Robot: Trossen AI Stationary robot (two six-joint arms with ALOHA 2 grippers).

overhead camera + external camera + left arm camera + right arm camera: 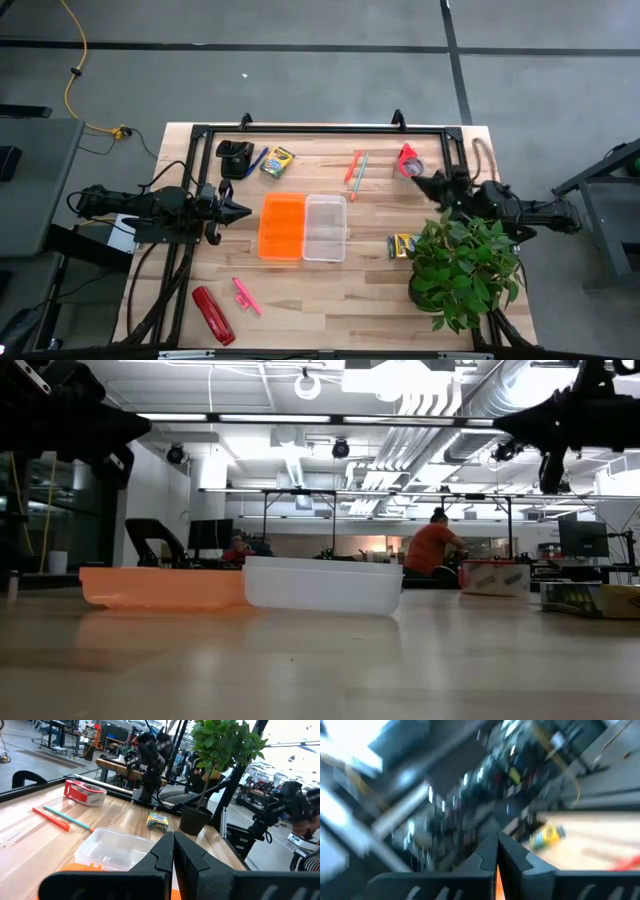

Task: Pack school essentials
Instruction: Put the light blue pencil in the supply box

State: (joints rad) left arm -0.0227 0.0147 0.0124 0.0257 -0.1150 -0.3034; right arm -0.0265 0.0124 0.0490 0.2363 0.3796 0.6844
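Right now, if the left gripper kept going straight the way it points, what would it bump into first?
Probably the orange tray. The shut left gripper points across the table toward it, with bare wood between them. It may be riding high enough to pass over the tray; the height is hard to judge.

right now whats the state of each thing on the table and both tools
left tool: shut, empty, beside the orange bin
right tool: shut, empty, near the tape roll
orange bin: open, empty
clear bin: open, empty, touching the orange bin
crayon boxes: lying flat, unpacked
pencils: side by side on the table
pink marker: on the table
tape roll: lying flat
plant: upright
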